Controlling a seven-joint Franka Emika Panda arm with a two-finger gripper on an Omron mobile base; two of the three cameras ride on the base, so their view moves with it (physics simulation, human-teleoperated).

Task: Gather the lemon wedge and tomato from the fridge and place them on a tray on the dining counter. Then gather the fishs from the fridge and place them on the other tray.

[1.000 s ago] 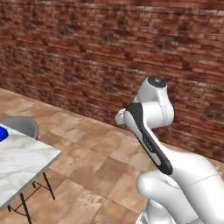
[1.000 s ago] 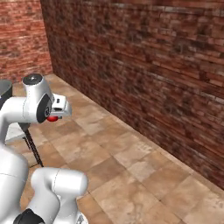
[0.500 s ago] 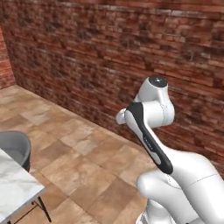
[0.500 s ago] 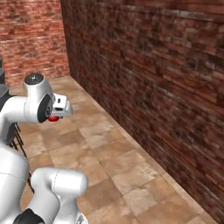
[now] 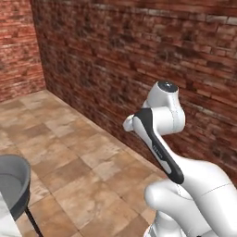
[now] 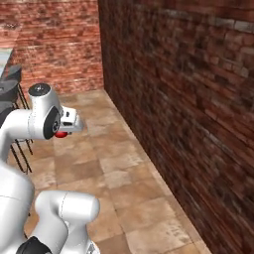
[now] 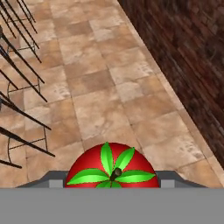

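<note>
The tomato (image 7: 87, 164), glossy red with a green leafy top, sits between my gripper's (image 7: 112, 183) two fingertips at the bottom of the hand view, and the gripper is shut on it. From the right base view the tomato (image 6: 60, 134) shows as a small red patch under the white hand, where the gripper (image 6: 64, 131) is tucked close to the arm, high above the tiled floor. A strip of the dining counter (image 6: 3, 59) shows at the far left. The lemon wedge, fridge, trays and fishs are out of view.
A dark red brick wall (image 5: 139, 55) runs close along the arm's side, also seen as the brick wall (image 6: 188, 99). A round grey stool (image 5: 14, 185) stands low on the left. More stools (image 6: 12, 82) stand near the counter; their thin black legs (image 7: 22, 65) cross the tan floor.
The whole picture has swung as the base turns: counter and stool slid left, the wall corner came into view. The arm and the held tomato keep the same pose.
</note>
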